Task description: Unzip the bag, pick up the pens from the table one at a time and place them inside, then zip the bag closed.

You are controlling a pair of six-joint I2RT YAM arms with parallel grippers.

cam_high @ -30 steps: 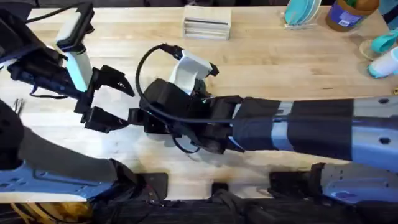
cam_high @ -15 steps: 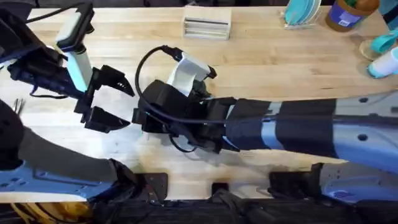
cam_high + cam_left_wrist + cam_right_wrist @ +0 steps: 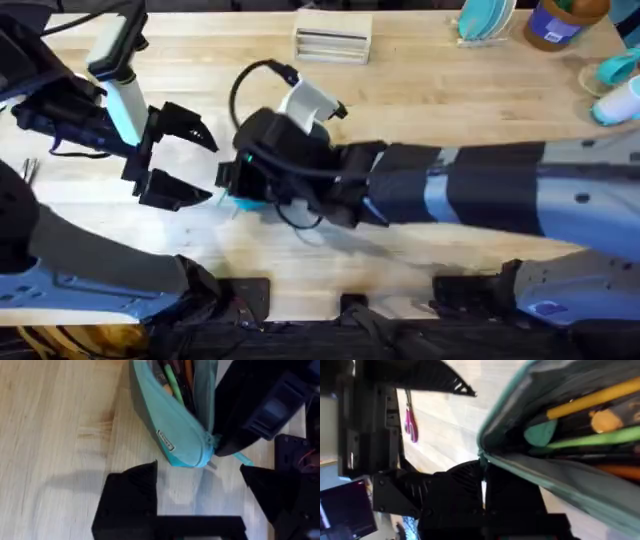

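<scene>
Currently bag point(image 3: 175, 435) lies unzipped on the table point(image 3: 450, 90), left of center in the overhead frame, pens point(image 3: 172, 382) visible inside. Right gripper point(image 3: 228, 185) sits at the bag's zipper end; it's closed on the fabric edge. Left gripper point(image 3: 170, 150) is spread wide, holding nothing, just beside it.

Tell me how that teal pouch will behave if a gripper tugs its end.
The pouch looks like soft fabric, so it would probably flex and sag rather than stay stiff. It gapes open with pens inside, so it may slide along the table and spill if tilted.
</scene>
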